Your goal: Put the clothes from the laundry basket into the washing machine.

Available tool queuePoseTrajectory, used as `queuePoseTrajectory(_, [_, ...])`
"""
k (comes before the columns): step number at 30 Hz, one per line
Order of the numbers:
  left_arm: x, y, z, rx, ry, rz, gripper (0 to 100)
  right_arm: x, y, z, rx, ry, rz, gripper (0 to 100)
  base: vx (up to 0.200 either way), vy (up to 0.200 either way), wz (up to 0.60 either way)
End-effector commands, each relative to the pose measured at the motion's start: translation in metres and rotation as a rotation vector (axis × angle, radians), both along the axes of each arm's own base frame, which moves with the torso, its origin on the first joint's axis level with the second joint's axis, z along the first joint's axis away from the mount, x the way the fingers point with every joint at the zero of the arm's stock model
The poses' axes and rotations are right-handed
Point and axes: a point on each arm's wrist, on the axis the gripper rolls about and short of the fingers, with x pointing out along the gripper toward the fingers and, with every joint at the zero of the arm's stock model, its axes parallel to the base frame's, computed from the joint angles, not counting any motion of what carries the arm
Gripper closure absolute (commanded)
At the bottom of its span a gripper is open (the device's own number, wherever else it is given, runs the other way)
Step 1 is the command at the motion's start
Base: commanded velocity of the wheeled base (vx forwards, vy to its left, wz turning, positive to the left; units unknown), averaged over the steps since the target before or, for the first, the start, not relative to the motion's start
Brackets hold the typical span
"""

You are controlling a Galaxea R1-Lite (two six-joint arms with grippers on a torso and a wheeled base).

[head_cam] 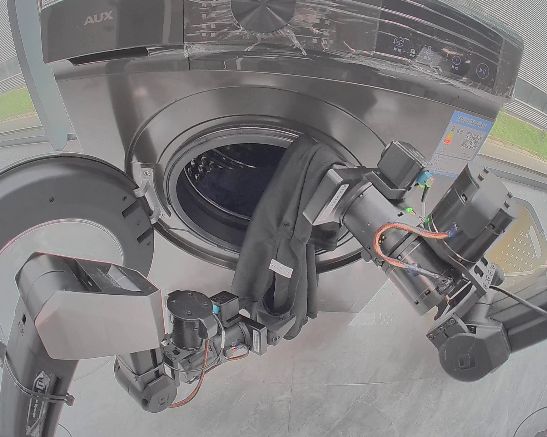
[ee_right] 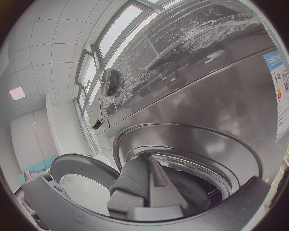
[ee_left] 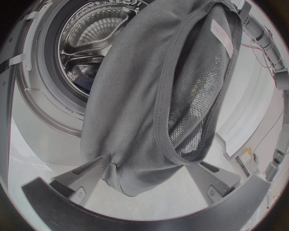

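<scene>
1. Straight ahead: silver front-loading washing machine, round grey door swung open to the left, ribbed steel drum exposed.
2. Draped over the right side of the drum opening: dark grey mesh garment, top edge at the rim, the rest hanging down the machine's front towards the pale tiled floor, with a small white tag facing outward.
3. At the garment's top, by the right rim of the opening: right gripper, pressed together on a fold of the mesh fabric.
4. At the garment's lower end, nearer and lower: left gripper, fingers spread wide, the hem hanging between them and touching one fingertip, not clamped.
5. Low inside the drum, behind the hanging garment: small dark cloth, too hidden to tell more.
6. Along the top control panel: round silver dial under wrinkled clear plastic film.
7. On the machine's front, upper right: blue-and-white label.
8. Far right, beyond the right arm: pale perforated panel, mostly hidden, kind unclear.
</scene>
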Motion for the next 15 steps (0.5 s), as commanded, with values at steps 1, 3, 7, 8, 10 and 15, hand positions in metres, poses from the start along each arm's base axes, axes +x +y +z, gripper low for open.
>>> queuePoseTrajectory(1, [0.004,-0.001,-0.001,-0.006,-0.009,0.013,100,0.0,0.0,0.0,0.0,0.0,0.001,100,0.0,0.0,0.0])
queuePoseTrajectory(3, [0.005,-0.001,0.001,-0.009,-0.014,0.016,100,0.0,-0.001,0.0,0.001,0.001,-0.002,100,0.0,0.0,0.0])
queuePoseTrajectory(7, [0.005,0.0,0.012,-0.027,-0.042,0.03,100,0.002,-0.005,0.0,0.012,0.005,-0.016,100,0.0,0.0,0.0])
queuePoseTrajectory(8, [0.004,0.001,0.024,-0.044,-0.063,0.033,100,0.003,-0.007,0.0,0.014,0.007,-0.022,100,0.0,0.0,0.0])
queuePoseTrajectory(10, [0.002,0.004,0.037,-0.06,-0.087,0.035,100,0.005,-0.01,0.0,0.013,0.008,-0.032,100,0.0,0.0,0.0])
queuePoseTrajectory(15, [-0.038,0.027,0.081,-0.078,-0.118,0.016,100,0.013,-0.03,-0.006,-0.005,0.026,-0.09,100,0.0,0.0,0.0])
